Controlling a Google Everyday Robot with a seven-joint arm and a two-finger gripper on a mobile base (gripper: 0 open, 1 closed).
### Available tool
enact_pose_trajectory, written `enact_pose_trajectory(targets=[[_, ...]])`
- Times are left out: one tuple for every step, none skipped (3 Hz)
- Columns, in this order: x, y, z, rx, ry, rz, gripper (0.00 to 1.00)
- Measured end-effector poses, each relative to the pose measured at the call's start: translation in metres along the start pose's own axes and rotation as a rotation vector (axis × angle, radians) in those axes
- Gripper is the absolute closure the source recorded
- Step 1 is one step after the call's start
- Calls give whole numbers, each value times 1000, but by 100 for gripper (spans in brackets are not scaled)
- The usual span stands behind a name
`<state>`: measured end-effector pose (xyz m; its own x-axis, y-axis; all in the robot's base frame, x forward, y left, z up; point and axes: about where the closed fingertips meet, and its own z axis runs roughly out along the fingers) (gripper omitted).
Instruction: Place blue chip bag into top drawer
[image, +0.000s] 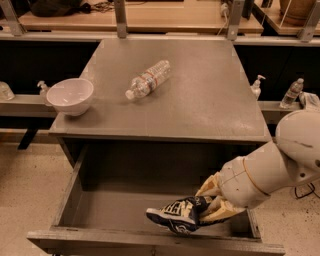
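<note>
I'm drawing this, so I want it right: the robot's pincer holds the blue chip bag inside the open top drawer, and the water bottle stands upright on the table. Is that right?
Not quite. In the camera view the water bottle lies on its side on the table, not upright. And the pincer is letting go of the blue chip bag inside the open top drawer.

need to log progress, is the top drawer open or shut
Open: the top drawer is pulled out, inside showing; the hand is letting go of the blue chip bag low inside it.
</note>
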<state>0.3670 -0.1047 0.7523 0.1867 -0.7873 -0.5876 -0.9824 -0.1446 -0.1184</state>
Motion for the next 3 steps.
enact_pose_trajectory(targets=[[12,1,3,4,34,107,28],[10,2,2,4,34,112,4],[9,2,2,4,35,108,0]])
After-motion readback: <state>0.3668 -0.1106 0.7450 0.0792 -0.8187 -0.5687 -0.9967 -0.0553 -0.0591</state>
